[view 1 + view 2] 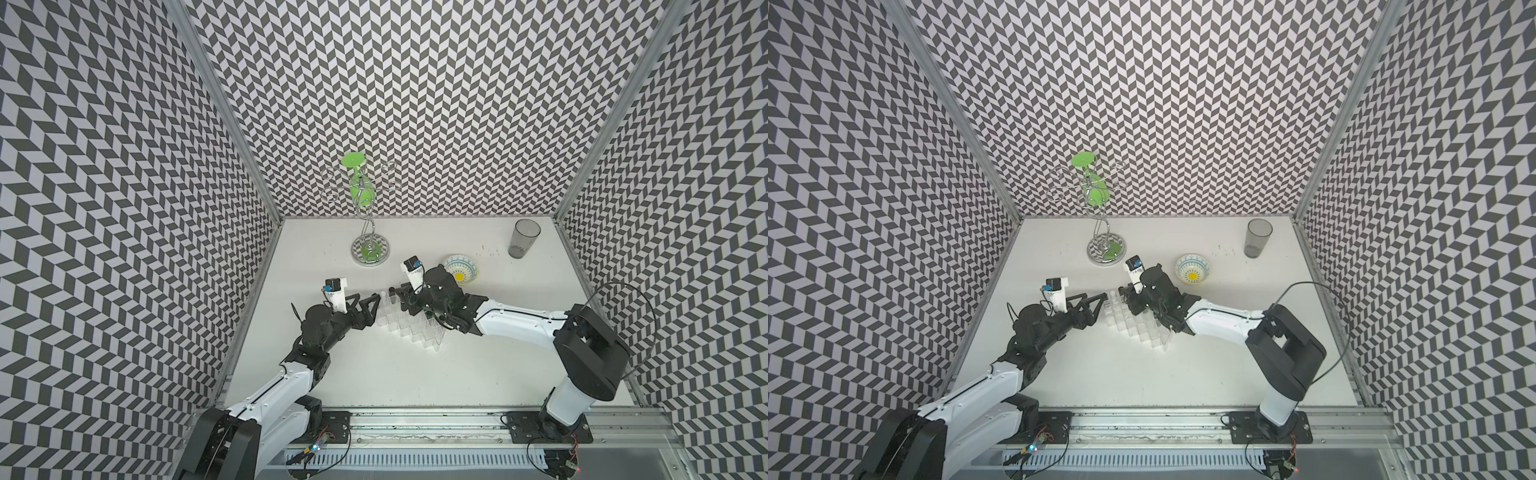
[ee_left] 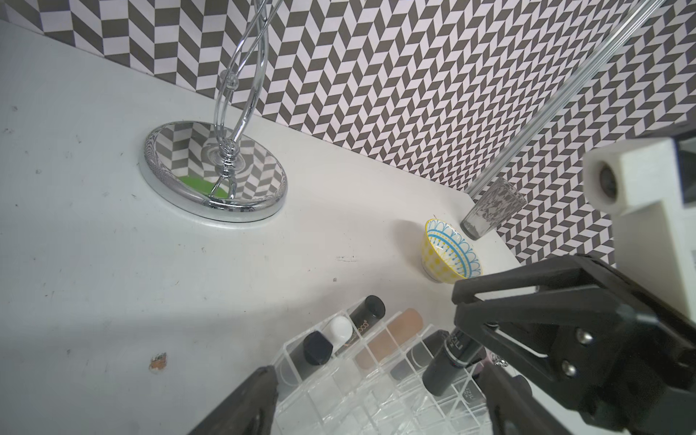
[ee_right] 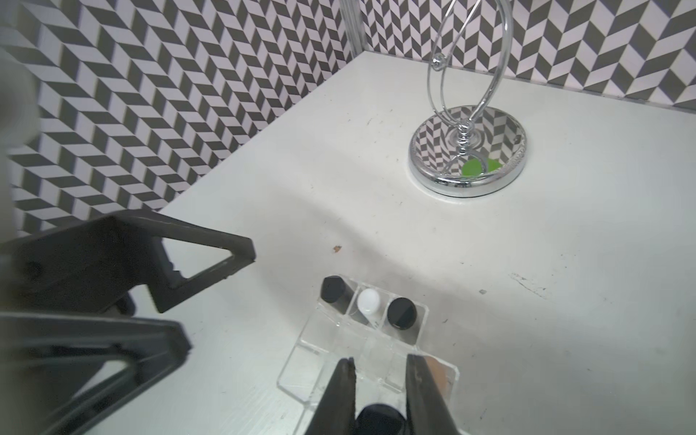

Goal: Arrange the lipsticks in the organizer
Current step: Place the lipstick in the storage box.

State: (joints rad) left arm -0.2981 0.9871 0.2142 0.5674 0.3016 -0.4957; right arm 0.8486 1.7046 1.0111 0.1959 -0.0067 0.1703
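One black lipstick (image 3: 377, 418) hangs in the right gripper (image 3: 380, 360)

The walls (image 1: 415, 104) carry a grey-and-white chevron pattern, the table (image 1: 415, 374) is white. The bowl (image 1: 1183, 264) has blue arches and a yellow centre, the tumbler (image 1: 524, 239) is grey, the stand (image 3: 467, 188) chrome with a green glass (image 1: 357, 187). The clear organizer (image 3: 301, 369) holds black lipsticks (image 3: 333, 290), a white lipstick (image 3: 368, 300) and a beige lipstick (image 2: 388, 339).

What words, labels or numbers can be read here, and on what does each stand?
Gold lettering on the round-capped black lipstick in the organizer: too blurred to read.
White lettering on the held lipstick in the right gripper: too small to read.
No other text is legible.
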